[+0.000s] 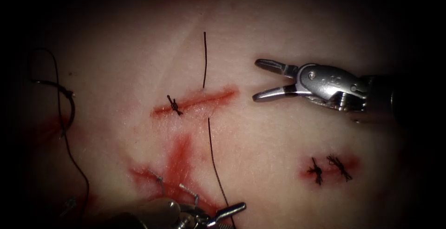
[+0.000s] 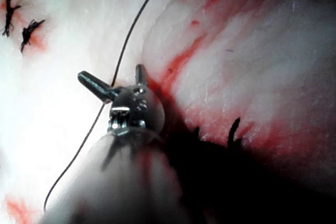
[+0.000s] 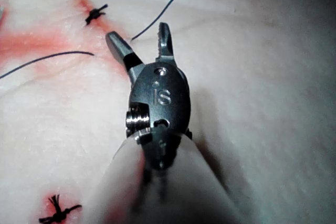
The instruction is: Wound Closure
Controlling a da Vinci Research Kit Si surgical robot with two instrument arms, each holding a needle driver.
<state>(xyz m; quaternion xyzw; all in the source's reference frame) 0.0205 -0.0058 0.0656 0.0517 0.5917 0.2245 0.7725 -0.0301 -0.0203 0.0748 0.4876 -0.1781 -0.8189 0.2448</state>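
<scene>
The cut [image 1: 195,101] runs across the middle of the tissue, with one dark knot [image 1: 175,105] near its left end. My right tool [image 1: 256,80] hovers just right of the cut, jaws open and holding nothing; the right wrist view shows it [image 3: 137,32] spread wide above the tissue. At the lower edge my left tool [image 1: 230,210] sits with jaws open, and a thread [image 2: 123,51] runs close past them [image 2: 111,73] without being gripped. The curved needle [image 1: 69,101] lies free on the tissue at the far left, trailing its thread [image 1: 76,164].
One loose thread end [image 1: 204,59] rises from the cut, and another [image 1: 214,157] runs down toward my left tool. A small wound [image 1: 327,168] at the right carries two knots. Red fluid [image 1: 179,157] stains the tissue below the cut.
</scene>
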